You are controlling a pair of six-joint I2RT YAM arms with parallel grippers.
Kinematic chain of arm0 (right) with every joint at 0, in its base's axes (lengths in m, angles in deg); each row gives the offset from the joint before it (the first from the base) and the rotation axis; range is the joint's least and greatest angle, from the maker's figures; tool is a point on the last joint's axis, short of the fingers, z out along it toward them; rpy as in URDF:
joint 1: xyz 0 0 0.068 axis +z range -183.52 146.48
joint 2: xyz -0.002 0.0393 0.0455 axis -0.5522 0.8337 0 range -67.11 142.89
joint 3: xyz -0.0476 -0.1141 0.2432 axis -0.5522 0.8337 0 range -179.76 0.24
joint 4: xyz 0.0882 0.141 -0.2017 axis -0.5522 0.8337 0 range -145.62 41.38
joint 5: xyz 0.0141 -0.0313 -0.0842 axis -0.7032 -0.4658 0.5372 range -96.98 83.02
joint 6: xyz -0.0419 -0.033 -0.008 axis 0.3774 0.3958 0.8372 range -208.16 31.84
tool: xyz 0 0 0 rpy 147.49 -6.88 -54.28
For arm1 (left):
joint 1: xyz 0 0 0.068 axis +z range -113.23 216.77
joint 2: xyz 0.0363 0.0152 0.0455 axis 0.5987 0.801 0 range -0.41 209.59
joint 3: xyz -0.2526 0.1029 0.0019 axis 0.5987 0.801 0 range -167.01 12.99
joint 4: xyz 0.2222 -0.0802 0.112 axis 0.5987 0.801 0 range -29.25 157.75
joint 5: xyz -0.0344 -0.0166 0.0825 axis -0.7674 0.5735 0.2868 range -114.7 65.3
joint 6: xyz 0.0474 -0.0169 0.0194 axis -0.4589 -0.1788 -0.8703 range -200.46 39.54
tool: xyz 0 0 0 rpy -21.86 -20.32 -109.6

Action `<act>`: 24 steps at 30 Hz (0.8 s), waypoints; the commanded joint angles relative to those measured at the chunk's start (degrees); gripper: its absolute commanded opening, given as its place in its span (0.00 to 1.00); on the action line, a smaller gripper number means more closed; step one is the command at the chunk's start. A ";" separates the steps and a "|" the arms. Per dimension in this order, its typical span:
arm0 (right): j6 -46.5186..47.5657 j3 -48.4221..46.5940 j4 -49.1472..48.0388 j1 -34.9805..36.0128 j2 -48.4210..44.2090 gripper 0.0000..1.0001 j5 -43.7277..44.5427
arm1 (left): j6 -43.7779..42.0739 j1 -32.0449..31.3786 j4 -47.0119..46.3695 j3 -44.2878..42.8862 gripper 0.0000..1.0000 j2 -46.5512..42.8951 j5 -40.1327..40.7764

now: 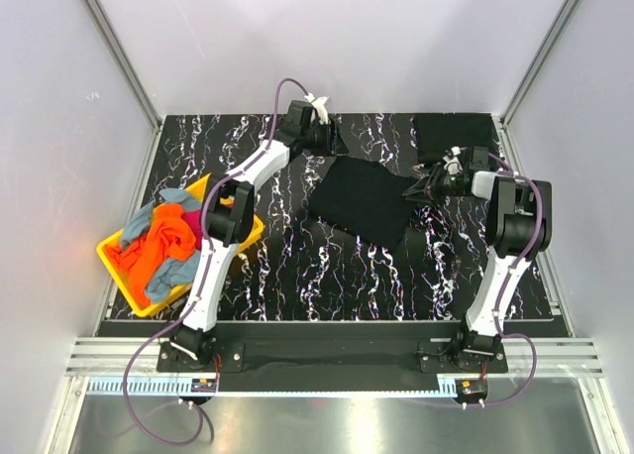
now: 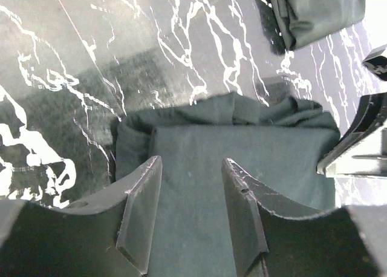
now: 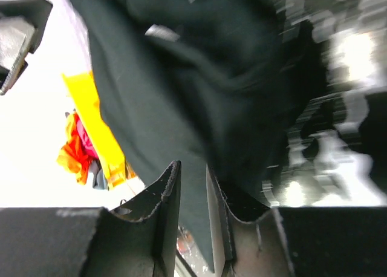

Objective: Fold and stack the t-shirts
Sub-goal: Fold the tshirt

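Toward the far right corner of the counter (image 1: 327, 276) one folded black t-shirt (image 1: 454, 132) lies flat, so we judge the stack to be barely begun. Near the middle, closer to the far edge, a second black t-shirt (image 1: 362, 204) is spread out with a crumpled fold along one side; this is the one in hand.

Our left gripper (image 2: 191, 162) hovers over the far end of that shirt with its jaws standing well apart. The cloth lies beneath and between them, and nothing is clamped. Our right gripper (image 3: 193, 166) is at the shirt's right side, jaws slightly apart with dark cloth behind and beneath them, nothing pinched. Its wrist view is blurred.

Beside the left edge, the yellow tray (image 1: 109, 246) holds a loose heap of t-shirts (image 1: 163, 246), orange, grey-blue and a little magenta, none folded. Most of the task is left: finish this fold, stack it, then work through the tray.
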 commanded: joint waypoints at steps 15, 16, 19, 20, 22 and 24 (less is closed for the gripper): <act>-1.28 -1.34 0.29 -4.14 -8.40 0.56 2.04 | 6.78 4.58 -6.55 0.38 0.55 -3.87 -2.90; -0.93 -0.64 0.82 -4.23 -10.24 0.59 3.36 | 6.96 5.72 -6.55 1.60 0.55 -6.85 -3.25; 0.13 2.51 1.17 -4.14 -11.84 0.68 7.07 | 8.37 7.57 -6.28 4.50 0.55 -13.44 -6.23; -0.05 3.40 0.74 -4.05 -12.45 0.73 7.50 | 8.20 7.84 -5.50 5.30 0.55 -15.21 -8.07; 0.39 4.72 0.56 -3.79 -12.72 0.80 8.99 | 5.04 7.76 -2.78 7.23 0.55 -20.38 -8.87; 1.97 4.20 0.91 -3.70 -12.28 0.84 11.28 | 3.37 7.75 0.04 10.47 0.55 -24.17 -9.75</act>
